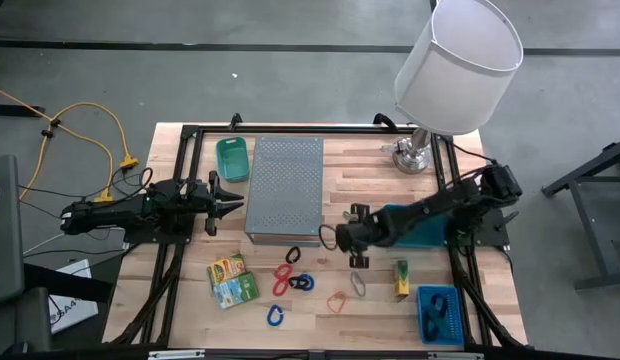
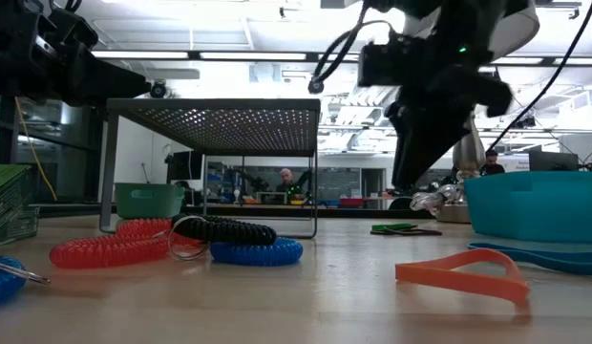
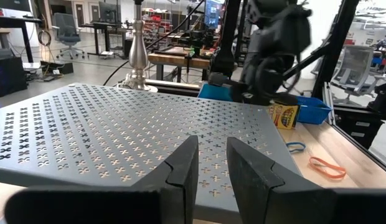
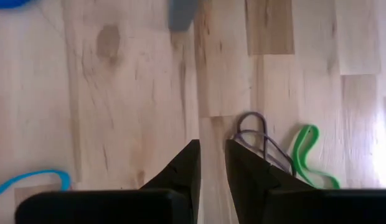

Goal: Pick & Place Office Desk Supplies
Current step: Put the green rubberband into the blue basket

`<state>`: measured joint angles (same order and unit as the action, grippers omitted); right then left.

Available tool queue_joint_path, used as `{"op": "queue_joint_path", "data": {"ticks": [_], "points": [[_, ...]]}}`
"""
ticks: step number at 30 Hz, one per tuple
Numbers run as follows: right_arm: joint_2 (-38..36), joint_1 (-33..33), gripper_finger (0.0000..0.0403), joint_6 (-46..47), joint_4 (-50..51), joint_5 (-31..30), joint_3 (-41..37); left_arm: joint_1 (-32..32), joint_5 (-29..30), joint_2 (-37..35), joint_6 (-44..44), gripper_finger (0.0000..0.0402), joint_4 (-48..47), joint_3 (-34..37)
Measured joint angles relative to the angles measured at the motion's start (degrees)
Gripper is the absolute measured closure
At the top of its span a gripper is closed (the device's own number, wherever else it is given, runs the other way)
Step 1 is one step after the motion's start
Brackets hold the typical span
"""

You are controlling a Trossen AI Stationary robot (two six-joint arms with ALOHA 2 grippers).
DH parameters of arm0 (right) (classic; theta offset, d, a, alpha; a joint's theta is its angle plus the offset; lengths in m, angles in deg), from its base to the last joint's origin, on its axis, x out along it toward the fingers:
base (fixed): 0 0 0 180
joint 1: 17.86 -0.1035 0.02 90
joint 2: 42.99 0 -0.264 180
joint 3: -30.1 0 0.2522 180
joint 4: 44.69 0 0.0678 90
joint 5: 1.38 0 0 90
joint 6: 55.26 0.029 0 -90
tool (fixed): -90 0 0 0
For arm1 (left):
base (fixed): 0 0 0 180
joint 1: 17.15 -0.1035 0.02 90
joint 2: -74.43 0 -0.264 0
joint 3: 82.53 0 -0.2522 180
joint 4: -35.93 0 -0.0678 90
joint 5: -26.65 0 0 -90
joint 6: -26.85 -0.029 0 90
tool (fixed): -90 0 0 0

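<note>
Two arms hang over the desk. The right gripper has its fingers narrow and empty, a dark rubber band and a green one just beside them, probably its next pick. The left gripper, fingers narrow and empty, waits facing the perforated metal stand. Beyond the right fingers, a blue tray holds blue items.

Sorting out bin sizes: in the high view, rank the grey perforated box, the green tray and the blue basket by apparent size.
1. Grey perforated box, clearly largest.
2. Blue basket.
3. Green tray, smallest.
</note>
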<state>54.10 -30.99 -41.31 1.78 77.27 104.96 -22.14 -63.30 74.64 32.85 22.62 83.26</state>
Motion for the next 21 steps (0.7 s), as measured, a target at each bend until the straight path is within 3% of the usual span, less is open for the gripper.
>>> {"op": "queue_joint_path", "data": {"ticks": [12,21], "points": [[-0.04,11.35,0.034,-13.07,0.24,14.17,0.0,0.0,-0.02,0.0,0.02,0.0323,-0.02,0.0],[-0.14,17.44,0.034,-18.68,1.1,14.82,-0.93,-0.01,0.0,0.01,0.0,0.0323,0.0,0.0]]}}
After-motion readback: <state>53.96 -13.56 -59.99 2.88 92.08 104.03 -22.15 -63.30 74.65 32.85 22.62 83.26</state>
